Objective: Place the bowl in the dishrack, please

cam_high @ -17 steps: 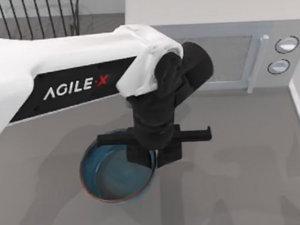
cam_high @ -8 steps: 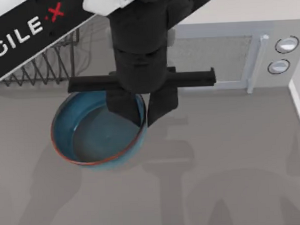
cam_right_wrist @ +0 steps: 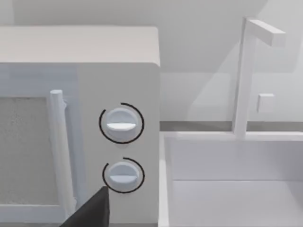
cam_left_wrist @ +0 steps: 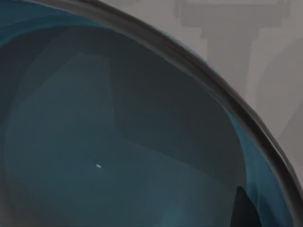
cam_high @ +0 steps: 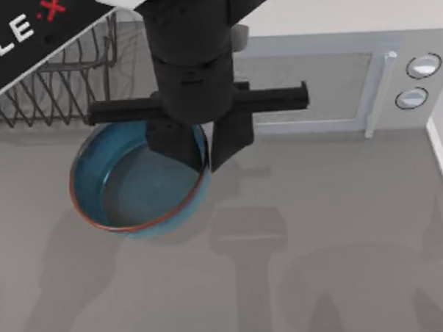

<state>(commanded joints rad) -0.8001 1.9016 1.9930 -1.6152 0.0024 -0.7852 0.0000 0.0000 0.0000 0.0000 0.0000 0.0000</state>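
— Two things matter on the left side: where do they sit against the microwave (cam_high: 313, 81)?

— Farthest left of it stands the dishrack (cam_high: 60, 92), its dark prongs upright against the back wall. The bowl (cam_high: 137, 181) hangs just in front of the rack, left of the microwave door, its shadow cast on the table (cam_high: 342, 227) below, so I judge it lifted clear.

— What carries it?

— The left gripper (cam_high: 202, 148), reaching down in front of the microwave's left edge. Its fingers are clamped on the bowl's rim on the microwave side, one inside the wall and one outside. That rim pinch holds the bowl tilted, the gripped side higher, and leaves its far side free to slide between the prongs.

— And the left wrist camera?

— Looks straight into the bowl's grey-blue inside.

— Right of the microwave?

— A pale sink (cam_right_wrist: 227, 189) with a tap (cam_right_wrist: 246, 75). The right arm seems parked facing the dials; I cannot tell how its fingers stand.
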